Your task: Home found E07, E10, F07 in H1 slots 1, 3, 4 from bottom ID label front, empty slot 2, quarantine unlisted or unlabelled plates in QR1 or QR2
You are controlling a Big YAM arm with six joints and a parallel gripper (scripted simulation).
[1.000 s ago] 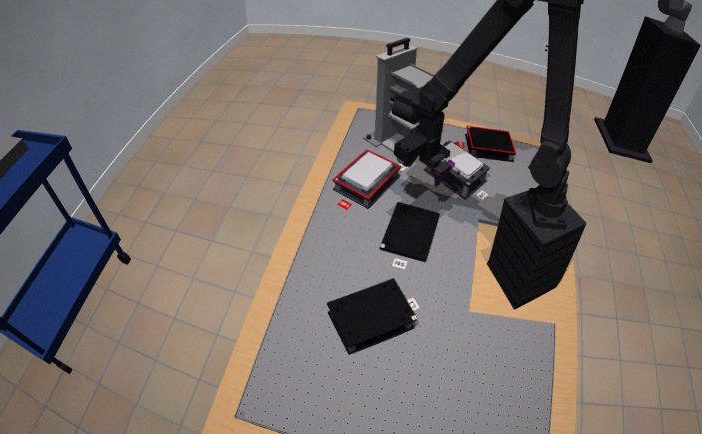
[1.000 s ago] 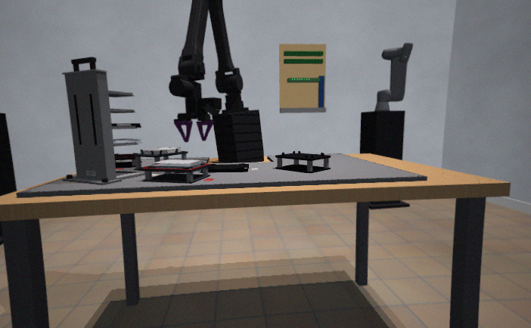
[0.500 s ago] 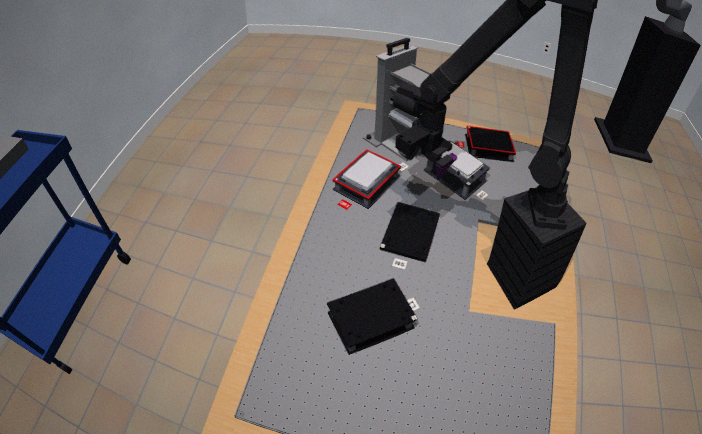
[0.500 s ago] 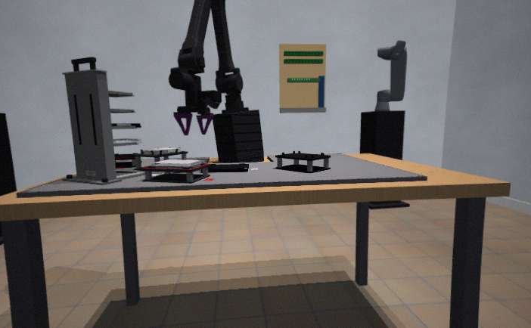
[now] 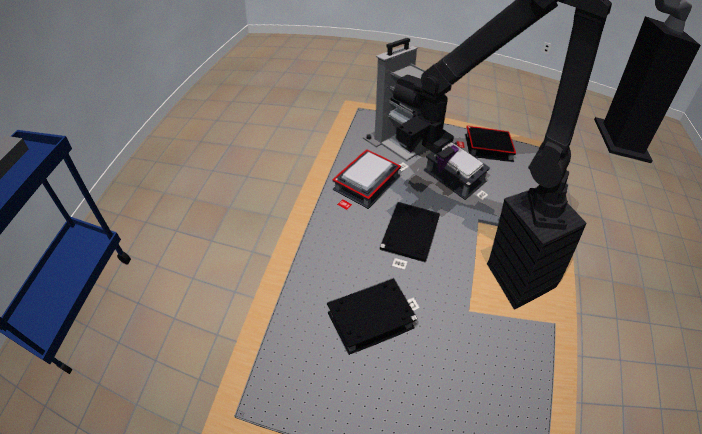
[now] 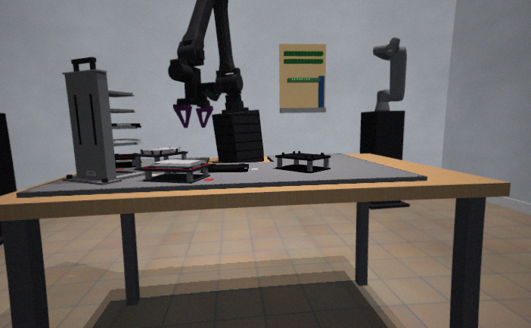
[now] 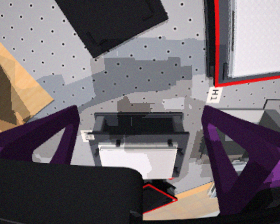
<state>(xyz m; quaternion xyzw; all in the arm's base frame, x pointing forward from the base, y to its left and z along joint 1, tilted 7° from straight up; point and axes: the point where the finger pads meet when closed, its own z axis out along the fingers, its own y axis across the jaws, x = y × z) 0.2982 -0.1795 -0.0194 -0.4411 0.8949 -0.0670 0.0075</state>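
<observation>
The grey plate hotel H1 (image 5: 389, 91) (image 6: 90, 126) stands at the far left of the deck, its shelves (image 6: 124, 118) facing the arm. I cannot tell what lies in its slots. A white plate (image 5: 464, 163) (image 6: 160, 150) (image 7: 138, 161) lies on a black raised nest in front of the hotel. My gripper (image 5: 447, 156) (image 6: 193, 116) (image 7: 140, 112) is open and empty. It hangs well above that plate, with a purple finger on each side in the wrist view. Another white plate (image 5: 366, 169) (image 6: 176, 163) (image 7: 257, 26) lies on a red-rimmed nest (image 5: 346, 183).
A second red-rimmed nest (image 5: 490, 140) with nothing on it stands at the back right. A flat black nest (image 5: 410, 230) and a raised black nest (image 5: 371, 315) (image 6: 302, 156) stand nearer the front. The arm's black base (image 5: 534, 253) stands on the right.
</observation>
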